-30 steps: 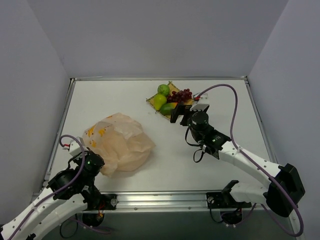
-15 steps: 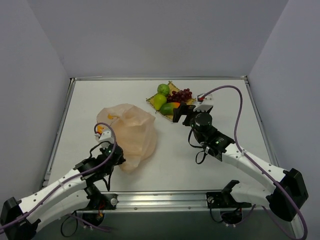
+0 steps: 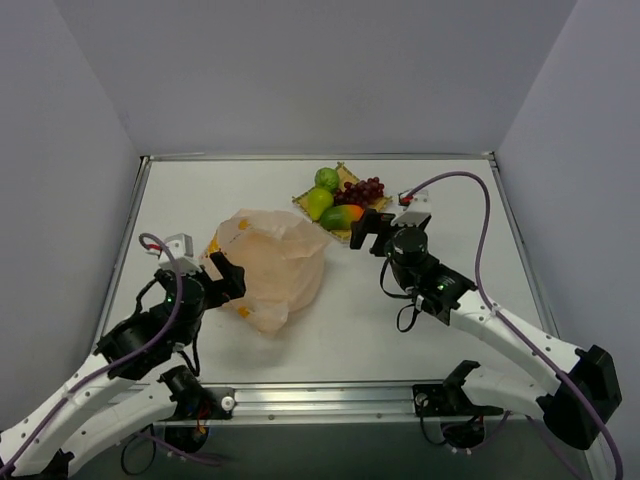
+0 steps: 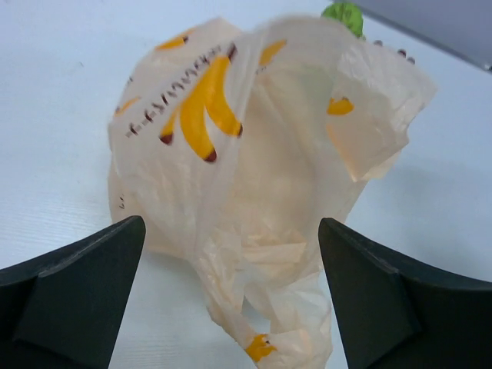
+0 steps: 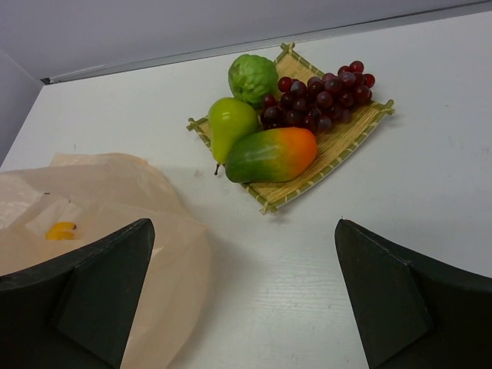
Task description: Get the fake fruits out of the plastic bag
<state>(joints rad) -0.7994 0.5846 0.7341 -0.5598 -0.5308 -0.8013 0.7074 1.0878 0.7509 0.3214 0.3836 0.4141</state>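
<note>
Late stage of unbagging, as we judge it. The four fake fruits lie together on a woven tray (image 5: 347, 137) at 12 o'clock of the table (image 3: 455, 205): a bumpy green fruit (image 5: 254, 77), a green pear shape (image 5: 229, 123), a green-orange mango (image 5: 273, 154) and a dark red grape bunch (image 5: 323, 92). The plastic bag (image 3: 275, 265) sits slack and crumpled at 9 o'clock of the table's centre, apart from the tray. We see no fruit shape through its translucent film, though folds hide part of the inside.

The left gripper (image 4: 231, 231) faces the bag from its 8 o'clock side, fingers spread wide and gripping nothing. We cannot tell whether the film touches them. The right gripper (image 5: 244, 231) hangs at 5 o'clock of the tray, fingers likewise apart and empty, above bare table.

Next move, in our judgement: confirm the bag is empty. That calls for a pinch on a loose fold near the bag's mouth and a lift or shake, and the thin film may slip or cling.

Room: walls close the table at 9, 12 and 3 o'clock, and a metal rail (image 3: 330, 400) runs along 6 o'clock. Open surface lies from the bag toward 3 o'clock, with a narrower strip at 6 o'clock.
</note>
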